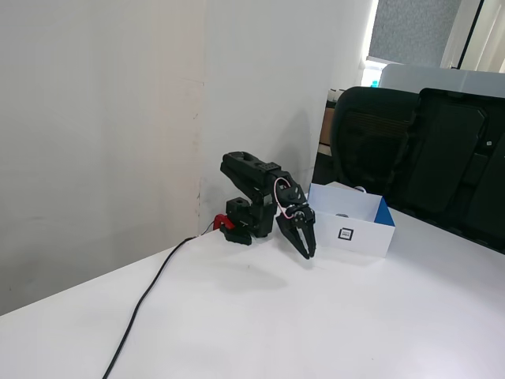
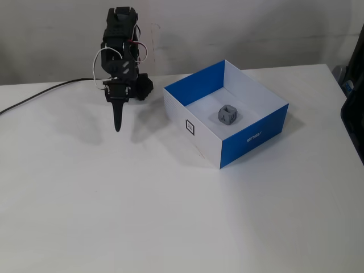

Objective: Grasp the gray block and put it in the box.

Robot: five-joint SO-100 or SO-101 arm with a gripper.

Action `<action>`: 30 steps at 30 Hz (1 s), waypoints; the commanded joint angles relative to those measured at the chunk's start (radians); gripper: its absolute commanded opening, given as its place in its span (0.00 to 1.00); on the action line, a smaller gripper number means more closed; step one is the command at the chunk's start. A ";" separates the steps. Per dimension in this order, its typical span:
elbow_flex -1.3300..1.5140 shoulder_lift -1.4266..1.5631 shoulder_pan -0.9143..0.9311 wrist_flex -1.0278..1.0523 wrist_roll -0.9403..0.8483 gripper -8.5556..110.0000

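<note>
Hand (image 2: 118, 126) hangs closed and empty, tips pointing down at the bench (image 2: 170, 216) beside the box (image 2: 250, 139), while the gray block (image 2: 227, 115) already sits on the box floor. By my judgement only parking the arm remains, kept clear of the box wall. A black cable (image 2: 34, 99) trails off behind the base, and dark chairs (image 1: 426, 150) stand beyond the bench, neither in the way.

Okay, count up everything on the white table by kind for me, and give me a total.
Small gray cubes with rounded edges, lying inside the box: 1
Low white cardboard boxes with blue sides: 1
Black robot arms, with the hand pointing down at the table: 1
Black cables running to the arm: 1
Total: 4
</note>
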 commanded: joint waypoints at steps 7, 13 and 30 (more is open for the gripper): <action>0.060 0.104 -0.005 -0.003 -0.028 0.07; 0.101 0.138 -0.003 0.006 -0.046 0.07; 0.244 0.437 -0.011 0.193 -0.064 0.07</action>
